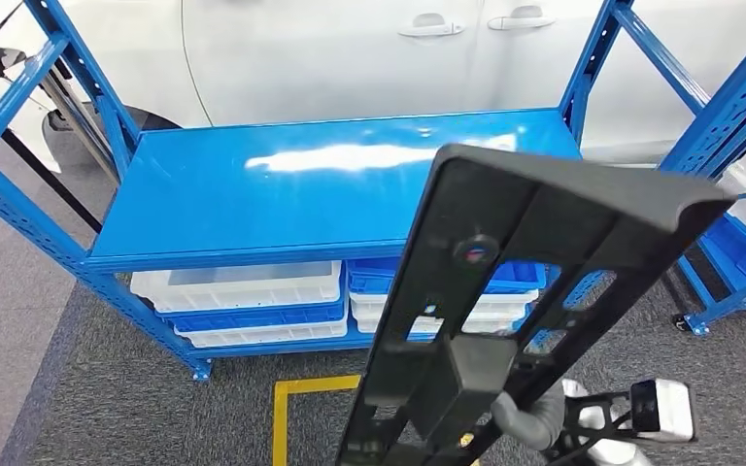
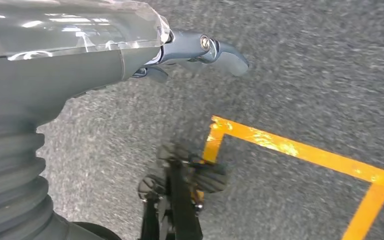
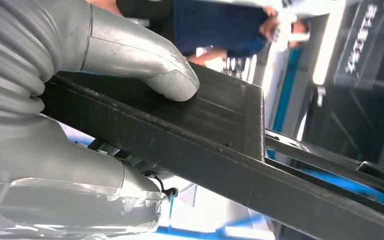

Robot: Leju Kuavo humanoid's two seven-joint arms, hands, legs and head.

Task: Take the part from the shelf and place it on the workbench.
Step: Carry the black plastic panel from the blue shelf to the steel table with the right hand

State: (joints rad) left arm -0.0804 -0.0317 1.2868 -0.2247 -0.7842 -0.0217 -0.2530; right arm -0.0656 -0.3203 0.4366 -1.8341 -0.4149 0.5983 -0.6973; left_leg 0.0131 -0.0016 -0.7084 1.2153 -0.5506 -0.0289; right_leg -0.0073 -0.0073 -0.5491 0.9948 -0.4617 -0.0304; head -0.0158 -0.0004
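The right hand [image 1: 544,417] grips the black part [image 1: 534,282], held up in front of the blue shelf [image 1: 282,194]; left hand [image 2: 200,50] hangs empty, fingers open; next, probably carrying it to the workbench

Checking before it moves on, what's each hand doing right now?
Left hand: holding nothing, fingers open, hanging over the floor.
Right hand: holding the black part.
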